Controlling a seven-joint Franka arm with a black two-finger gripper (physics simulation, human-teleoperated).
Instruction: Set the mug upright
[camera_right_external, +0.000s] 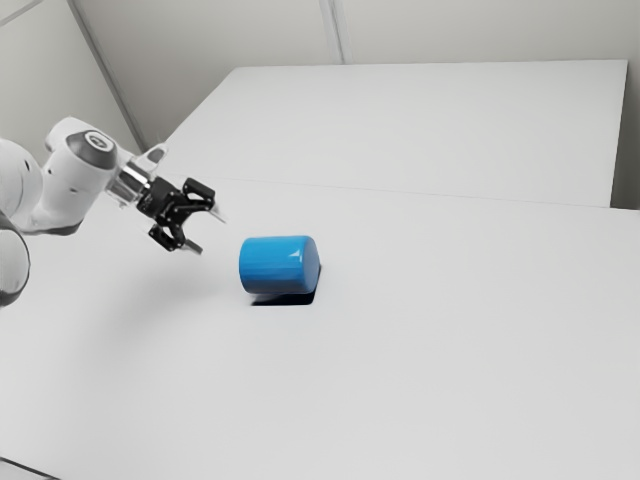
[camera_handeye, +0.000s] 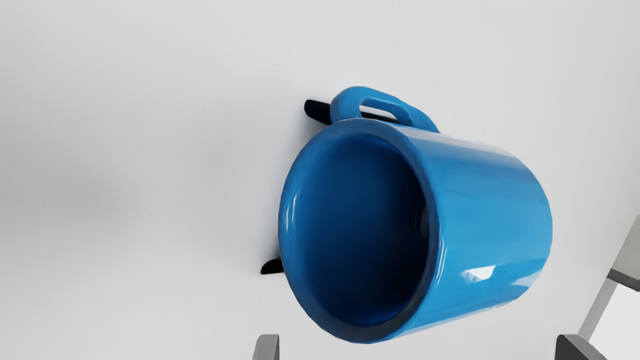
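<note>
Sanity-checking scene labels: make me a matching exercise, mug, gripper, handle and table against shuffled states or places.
1. Mug
2. Gripper
3. Handle
4. Table

A. Open, apart from the mug
B. White, beneath the mug
C. Lying on its side
D. Looped, joined to the mug's wall

Pairs: 1-C, 2-A, 3-D, 4-B

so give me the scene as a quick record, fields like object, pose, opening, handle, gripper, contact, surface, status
object: blue mug
pose: lying on its side
opening: faces the arm's side, toward the exterior view's left
handle: one closed loop, sticking out from the side of the body
gripper: open, raised above the table, on the mug's open-end side
contact: none between gripper and mug
surface: plain white table
status: mug not upright
</note>
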